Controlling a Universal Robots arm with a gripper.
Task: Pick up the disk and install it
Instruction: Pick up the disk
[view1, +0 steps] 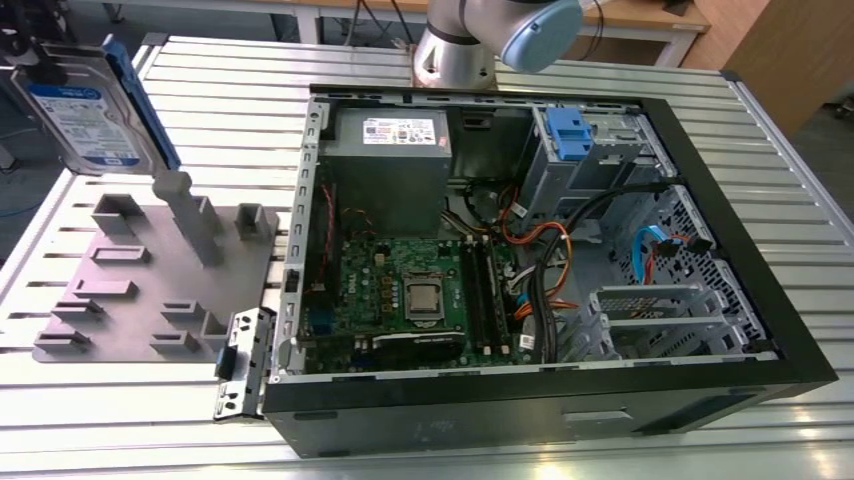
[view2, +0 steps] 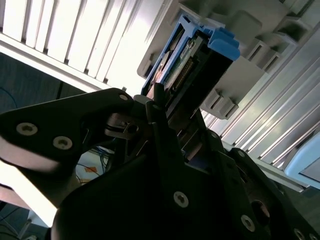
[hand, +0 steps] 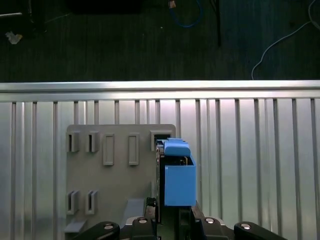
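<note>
Surface (view1: 787, 200) is ribbed aluminium, slats running across it. In the first wrist view we see its edge and, past that, dark floor (hand: 100, 45) with loose cables, one of them blue (hand: 187, 15). In the exterior view there is wooden furniture (view1: 774, 50) at the far right corner, and the arm's base (view1: 454, 55) stands at the far edge behind the PC.

An open computer case (view1: 534, 405) lies on its side mid-surface. Inside are the power supply (view1: 390, 150), the motherboard (view1: 414, 290) and a small blue bracket (view1: 567, 135) in the drive bay. A grey fixture plate (view1: 134, 305) with slots and posts sits on the exterior view's left, just beside the case.

The disk (view1: 83, 120) is off the surface and held upright in the air, at the exterior view's far left above the plate's far end. Its label faces the camera and a blue rail runs along its side nearer the case. It is well apart from the case and the drive bay.

In the second wrist view the fingers (view2: 162, 130) are closed on the disk (view2: 187, 62), one on each flat face. The blue caddy end sticks out past the tips, toward the plate below. In the first wrist view we see the disk (hand: 179, 182) edge-on, over the plate's edge (hand: 115, 175).
</note>
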